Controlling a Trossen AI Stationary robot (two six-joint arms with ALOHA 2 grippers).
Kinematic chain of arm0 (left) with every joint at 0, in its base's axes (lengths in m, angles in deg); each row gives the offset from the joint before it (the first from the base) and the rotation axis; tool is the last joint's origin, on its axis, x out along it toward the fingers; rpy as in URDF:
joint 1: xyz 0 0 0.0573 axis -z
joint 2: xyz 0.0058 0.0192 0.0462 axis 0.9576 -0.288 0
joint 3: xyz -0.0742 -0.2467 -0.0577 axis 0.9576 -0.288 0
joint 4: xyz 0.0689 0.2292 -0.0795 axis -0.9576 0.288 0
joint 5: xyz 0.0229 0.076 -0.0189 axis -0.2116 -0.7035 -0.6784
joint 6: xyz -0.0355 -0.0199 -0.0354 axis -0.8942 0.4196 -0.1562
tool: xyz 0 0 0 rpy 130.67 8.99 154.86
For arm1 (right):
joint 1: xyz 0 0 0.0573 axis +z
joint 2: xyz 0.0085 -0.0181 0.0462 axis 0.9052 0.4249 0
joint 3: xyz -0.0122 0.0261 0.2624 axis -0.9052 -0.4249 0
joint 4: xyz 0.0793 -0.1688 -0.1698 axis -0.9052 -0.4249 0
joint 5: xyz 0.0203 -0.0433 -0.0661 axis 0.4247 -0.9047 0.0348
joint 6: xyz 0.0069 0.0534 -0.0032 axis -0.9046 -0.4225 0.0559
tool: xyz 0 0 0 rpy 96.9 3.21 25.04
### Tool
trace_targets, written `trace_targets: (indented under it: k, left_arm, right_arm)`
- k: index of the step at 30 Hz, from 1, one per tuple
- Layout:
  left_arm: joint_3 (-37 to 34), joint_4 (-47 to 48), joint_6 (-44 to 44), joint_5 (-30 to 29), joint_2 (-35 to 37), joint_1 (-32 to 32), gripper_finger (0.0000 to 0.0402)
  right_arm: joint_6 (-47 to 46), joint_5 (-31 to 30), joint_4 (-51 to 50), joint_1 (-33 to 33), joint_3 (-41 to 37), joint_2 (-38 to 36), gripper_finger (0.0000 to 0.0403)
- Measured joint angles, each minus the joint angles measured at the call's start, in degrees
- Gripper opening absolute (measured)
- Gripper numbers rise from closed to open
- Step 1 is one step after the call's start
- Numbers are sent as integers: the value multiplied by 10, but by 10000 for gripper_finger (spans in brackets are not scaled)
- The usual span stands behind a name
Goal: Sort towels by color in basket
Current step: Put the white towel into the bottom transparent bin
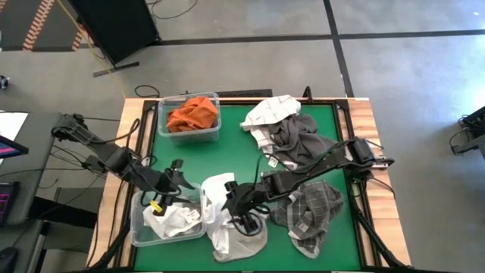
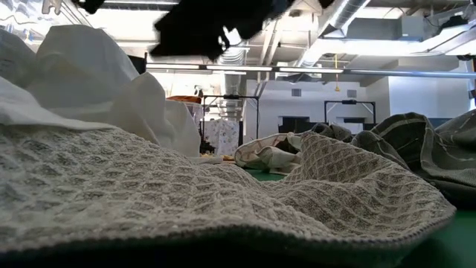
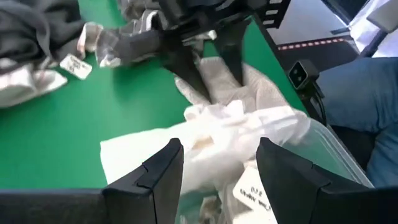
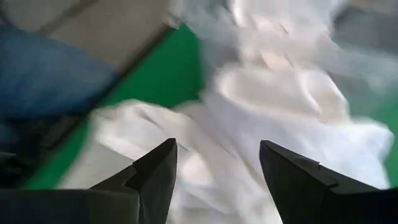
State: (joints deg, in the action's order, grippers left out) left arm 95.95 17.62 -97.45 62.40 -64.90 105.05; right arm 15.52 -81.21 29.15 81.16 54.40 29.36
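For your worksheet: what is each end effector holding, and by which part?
Nothing. The left end effector and right end effector both hang open above the white towels.

Grey floor (image 1: 394,68), exposed ceiling ducts (image 2: 342,15), white wall (image 2: 424,97).

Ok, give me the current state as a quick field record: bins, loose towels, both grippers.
far bin: orange towels
near bin: white towels
draped over near bin's edge: white towel
loose pile, far right: white and dark grey towels
loose, near right: checked towel
left gripper: open, above near bin, empty
right gripper: open, over the draped white towel, nothing gripped
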Motion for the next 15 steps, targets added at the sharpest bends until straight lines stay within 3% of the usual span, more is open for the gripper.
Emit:
trace_targets:
  k: [7,15]
  left_arm:
    - [0,18,-23,-10,-5,22,194]
    - [0,30,-27,-10,-14,28,194]
  right_arm:
    - [-10,-23,16,-20,2,13,282]
    - [-42,-19,28,-16,3,37,366]
